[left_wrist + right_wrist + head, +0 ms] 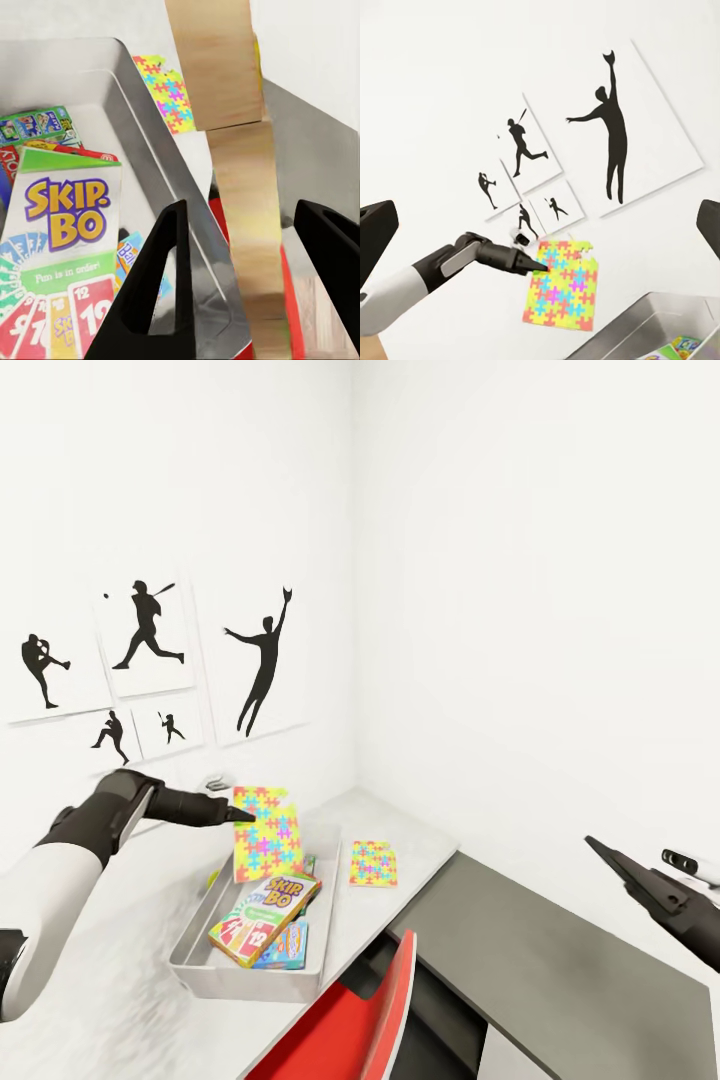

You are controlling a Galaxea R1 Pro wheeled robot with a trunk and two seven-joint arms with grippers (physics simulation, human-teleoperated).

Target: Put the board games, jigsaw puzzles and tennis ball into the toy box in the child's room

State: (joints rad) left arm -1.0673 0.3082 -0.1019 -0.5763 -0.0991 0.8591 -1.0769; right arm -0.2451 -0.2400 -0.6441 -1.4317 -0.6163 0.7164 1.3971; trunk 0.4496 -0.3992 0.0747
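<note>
Left of and below frame centre, the left gripper point(243, 814) holds a jigsaw puzzle box point(266, 832) upright over the toy box point(200, 950), fingers apparently closed on its edge. SKIP-BO box point(264, 918) lies inside. Second puzzle point(373, 863) rests on the desk point(420, 840). The right gripper point(540, 225) is spread wide, empty.

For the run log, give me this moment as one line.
left gripper: shut on jigsaw puzzle, upright above toy box | SKIP-BO box: in toy box | second puzzle: flat on table | right gripper: idle
</note>
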